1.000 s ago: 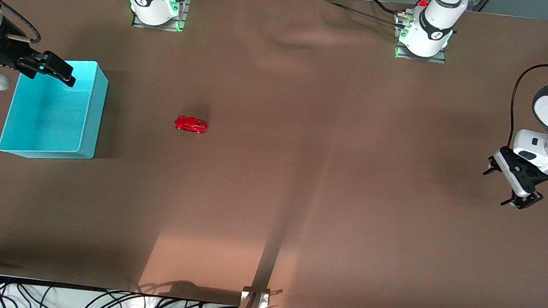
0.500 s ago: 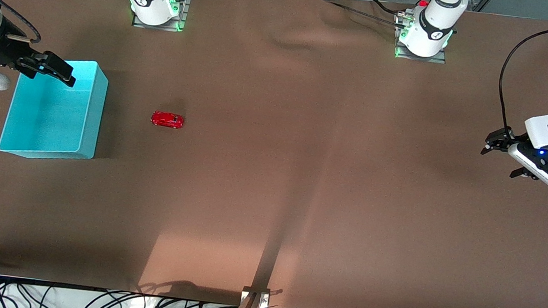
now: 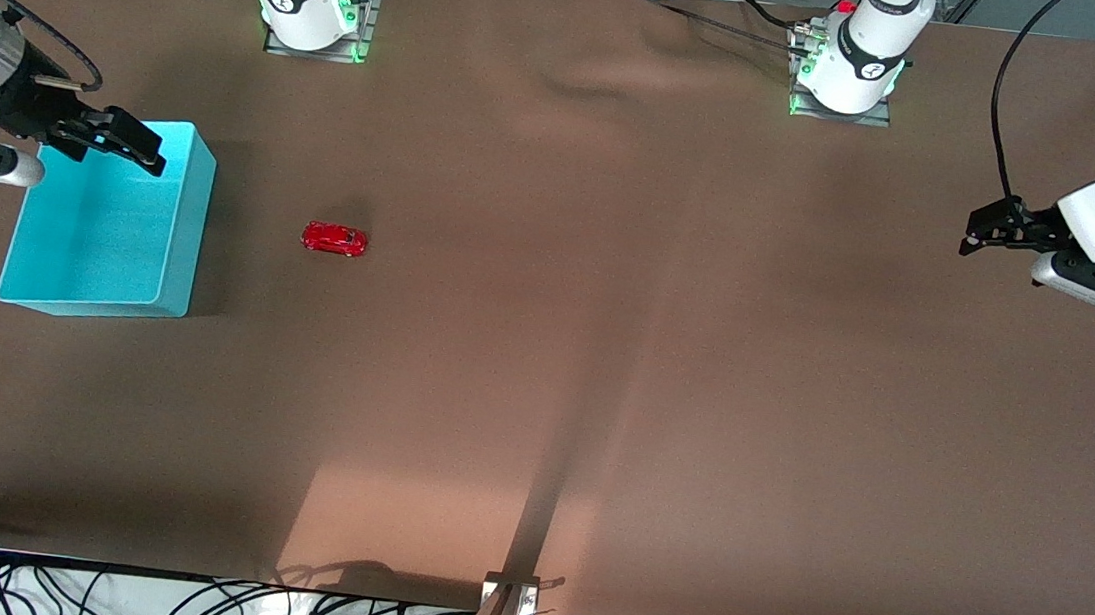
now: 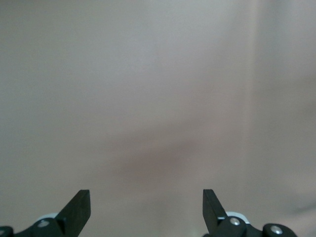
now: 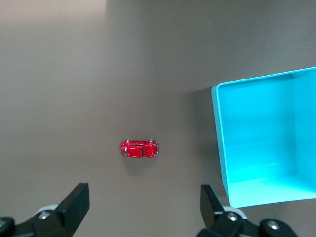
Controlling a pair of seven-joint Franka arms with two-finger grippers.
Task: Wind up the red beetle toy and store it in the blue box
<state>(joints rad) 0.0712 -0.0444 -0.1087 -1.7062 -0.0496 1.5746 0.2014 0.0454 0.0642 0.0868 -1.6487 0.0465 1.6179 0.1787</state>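
Note:
The red beetle toy (image 3: 334, 239) stands on the brown table, a short way from the blue box (image 3: 184, 242) toward the left arm's end. The box is open-topped and looks empty. My right gripper (image 3: 152, 154) is open and empty, up over the box's corner nearest the bases. In the right wrist view the toy (image 5: 139, 148) and the box (image 5: 216, 118) lie ahead of its open fingers (image 5: 76, 200). My left gripper (image 3: 975, 233) is open and empty, over bare table at the left arm's end; its wrist view shows only cloth past its fingertips (image 4: 79, 202).
The brown cloth has a raised wrinkle (image 3: 590, 71) between the two arm bases. A metal bracket (image 3: 510, 595) sits at the table's front edge, with cables (image 3: 177, 603) hanging below it.
The toy rolled toward the box, then stopped. My left gripper rose and swung toward the bases' side. My right gripper shifted slightly over the box.

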